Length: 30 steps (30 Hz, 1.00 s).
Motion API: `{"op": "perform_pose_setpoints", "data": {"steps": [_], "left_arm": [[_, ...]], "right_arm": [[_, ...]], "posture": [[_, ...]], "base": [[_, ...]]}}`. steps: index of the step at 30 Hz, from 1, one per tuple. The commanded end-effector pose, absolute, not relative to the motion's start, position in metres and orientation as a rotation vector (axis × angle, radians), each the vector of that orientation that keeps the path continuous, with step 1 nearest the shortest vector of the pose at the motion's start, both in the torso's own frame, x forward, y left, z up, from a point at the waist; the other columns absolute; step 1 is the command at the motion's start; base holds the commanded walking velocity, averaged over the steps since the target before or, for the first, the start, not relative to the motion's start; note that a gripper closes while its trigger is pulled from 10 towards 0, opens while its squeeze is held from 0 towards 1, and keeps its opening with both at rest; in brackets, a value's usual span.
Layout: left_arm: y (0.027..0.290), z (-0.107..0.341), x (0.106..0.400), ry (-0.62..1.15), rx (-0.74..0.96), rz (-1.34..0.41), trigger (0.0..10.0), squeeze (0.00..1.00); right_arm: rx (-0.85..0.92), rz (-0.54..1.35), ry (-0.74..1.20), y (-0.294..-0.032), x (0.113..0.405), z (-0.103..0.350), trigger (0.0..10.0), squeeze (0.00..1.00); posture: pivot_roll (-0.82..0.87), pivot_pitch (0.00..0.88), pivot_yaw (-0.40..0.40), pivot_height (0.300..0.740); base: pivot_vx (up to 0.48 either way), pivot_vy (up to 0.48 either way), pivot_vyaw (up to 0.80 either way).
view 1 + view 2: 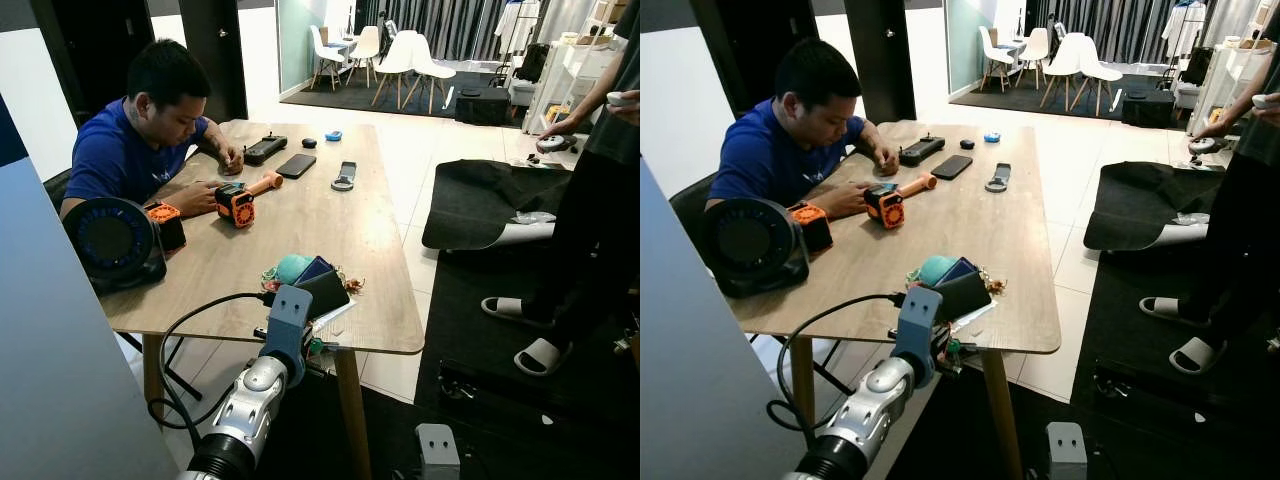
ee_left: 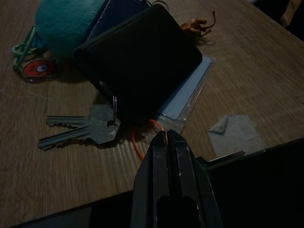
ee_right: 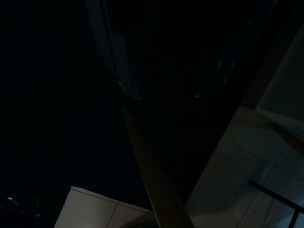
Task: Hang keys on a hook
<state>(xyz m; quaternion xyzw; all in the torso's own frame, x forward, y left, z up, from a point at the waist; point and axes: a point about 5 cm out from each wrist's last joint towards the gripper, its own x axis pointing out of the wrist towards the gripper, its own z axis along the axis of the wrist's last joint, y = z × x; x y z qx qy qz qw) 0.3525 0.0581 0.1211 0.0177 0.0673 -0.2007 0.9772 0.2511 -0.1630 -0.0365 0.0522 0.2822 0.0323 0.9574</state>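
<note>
Reaching over the bench (image 1: 300,215) edge, my left hand (image 2: 169,137) is closed beside the keys (image 2: 80,128); I cannot tell the right hand's state.

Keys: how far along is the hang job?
Early. Done: the left end effector has reached the table edge. In hand: fingers together on the orange loop beside the keys, which lie flat by the black wallet. Left: lift, carry, hook.
</note>
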Motion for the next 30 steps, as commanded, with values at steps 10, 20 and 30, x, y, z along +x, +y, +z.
{"op": "perform_pose_setpoints", "data": {"steps": [10,20,30], "left_arm": [[0.051,0.171,0.348,-0.077,-0.251,-0.586,0.0,0.0],[0.048,0.18,0.333,-0.119,-0.222,-0.78,0.0,0.0],[0.051,0.15,0.331,-0.024,-0.034,-0.721,10.0,1.0]], "right_arm": [[0.111,0.048,0.593,-0.164,0.246,-0.041,10.0,0.0],[0.11,0.048,0.594,-0.164,0.247,-0.04,10.0,0.0],[0.109,0.049,0.591,-0.164,0.248,-0.04,10.0,0.0]], "posture": [[0.07,0.108,0.034,0.74],[0.07,0.101,0.033,0.74],[0.07,0.102,0.035,0.74]], "base": [[0.0,0.0,0.0],[0.0,0.0,0.0],[0.0,0.0,0.0]]}}
